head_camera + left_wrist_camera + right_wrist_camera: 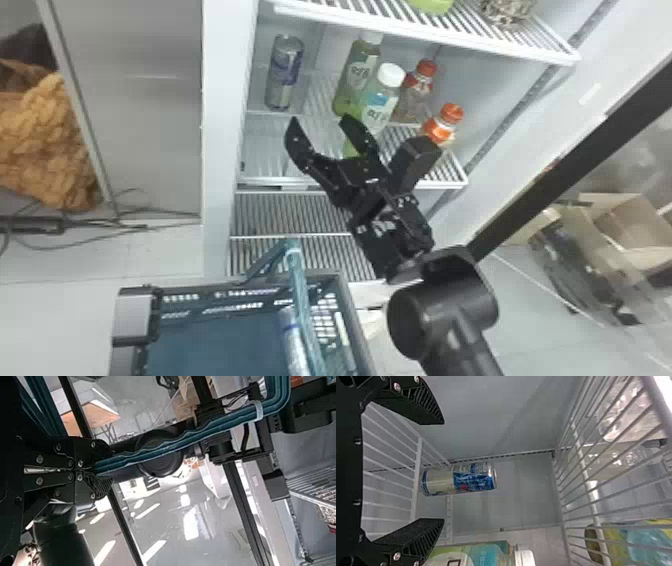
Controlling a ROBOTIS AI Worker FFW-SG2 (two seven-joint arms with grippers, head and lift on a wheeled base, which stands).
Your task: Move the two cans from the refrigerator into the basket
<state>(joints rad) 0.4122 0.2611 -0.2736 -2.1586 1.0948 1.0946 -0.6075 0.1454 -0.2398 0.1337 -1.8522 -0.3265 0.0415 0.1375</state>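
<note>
My right gripper [319,120] is open in front of the fridge's middle shelf. A silver-blue can [285,75] stands upright at that shelf's left, beyond the fingertips. In the right wrist view the can [459,481] lies farther off, past the right gripper [443,471], with nothing between the fingers. The basket [215,340] is below the shelves, with a silver can-like thing [296,345] partly behind its teal handle [300,287]. In the left wrist view the left gripper [97,468] is shut on the handle [174,450].
Green bottles with white caps [390,75] and orange-capped bottles [440,122] stand right of the can, close to the right gripper. Wire shelves [425,30] lie above and below. The fridge's left side wall [217,140] and the dark-edged door [565,160] flank the opening.
</note>
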